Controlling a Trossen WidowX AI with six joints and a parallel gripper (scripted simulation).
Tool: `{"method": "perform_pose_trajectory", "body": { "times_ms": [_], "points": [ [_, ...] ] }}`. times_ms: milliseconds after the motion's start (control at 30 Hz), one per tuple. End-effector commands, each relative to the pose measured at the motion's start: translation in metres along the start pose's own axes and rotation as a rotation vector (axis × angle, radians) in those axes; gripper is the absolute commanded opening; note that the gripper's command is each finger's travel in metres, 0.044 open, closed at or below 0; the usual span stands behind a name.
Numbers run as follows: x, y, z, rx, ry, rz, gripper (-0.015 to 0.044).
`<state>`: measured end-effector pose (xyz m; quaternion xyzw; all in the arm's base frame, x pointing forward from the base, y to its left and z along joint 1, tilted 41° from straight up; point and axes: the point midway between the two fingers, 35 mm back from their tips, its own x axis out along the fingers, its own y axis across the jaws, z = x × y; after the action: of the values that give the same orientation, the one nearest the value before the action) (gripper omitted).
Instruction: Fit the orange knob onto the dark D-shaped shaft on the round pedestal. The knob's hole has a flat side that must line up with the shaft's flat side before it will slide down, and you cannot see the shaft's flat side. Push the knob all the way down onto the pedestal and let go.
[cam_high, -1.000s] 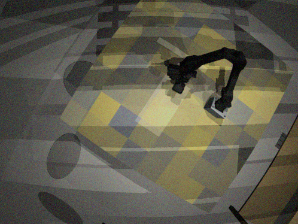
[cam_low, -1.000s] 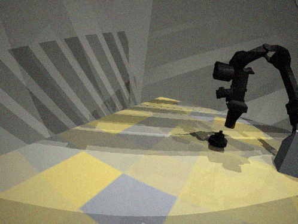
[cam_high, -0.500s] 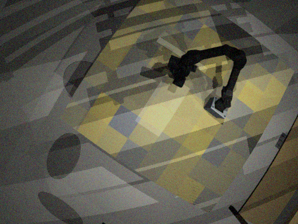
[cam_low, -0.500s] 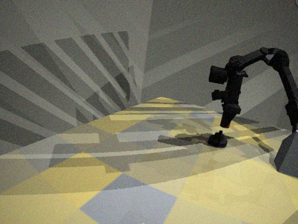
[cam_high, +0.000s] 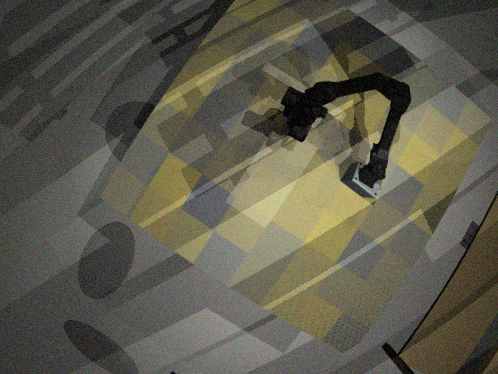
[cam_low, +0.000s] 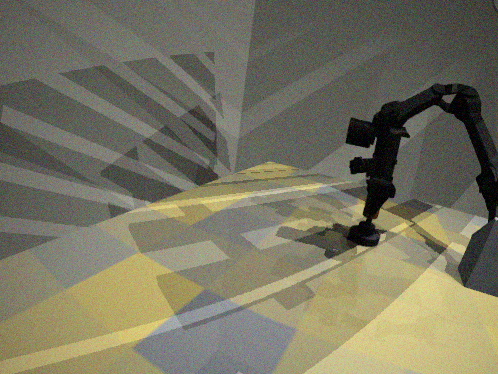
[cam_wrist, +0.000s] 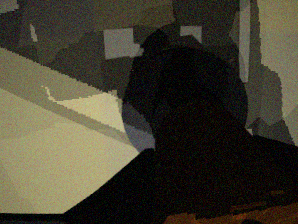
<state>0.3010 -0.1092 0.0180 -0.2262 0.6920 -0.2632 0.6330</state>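
Note:
The orange knob (cam_low: 375, 215) (cam_wrist: 225, 215) is mostly in deep shadow, with only a little orange showing. My gripper (cam_low: 371, 212) is shut on it, pointing down and slightly tilted. The round dark pedestal (cam_low: 364, 236) (cam_wrist: 137, 125) stands directly below. In the exterior view, the dark shaft (cam_low: 369, 220) shows as a short stub between the pedestal and the knob's lower end. The knob is at the shaft's top, above the pedestal's body; whether they touch is unclear. In the wrist view the knob and fingers hide the shaft. The flat sides are not visible.
The arm's base (cam_high: 367, 180) (cam_low: 482, 262) stands to the right of the pedestal. Patterned light and dark shadows cross the checkered table top (cam_high: 270, 200) (cam_low: 215, 325), which makes edges hard to read.

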Motion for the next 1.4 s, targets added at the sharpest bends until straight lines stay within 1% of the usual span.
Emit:
{"method": "perform_pose_trajectory", "body": {
  "times_ms": [0, 1200, 1367],
  "points": [
    [0.0063, 0.0008, -0.0008, -0.01, 0.001, -0.006, 0.0],
    [0.0016, -0.0003, 0.0001, -0.002, 0.001, -0.006, 0.0],
    [0.0013, -0.0004, 0.0007, -0.126, 0.002, -0.005, 0.0]
  ]
}}
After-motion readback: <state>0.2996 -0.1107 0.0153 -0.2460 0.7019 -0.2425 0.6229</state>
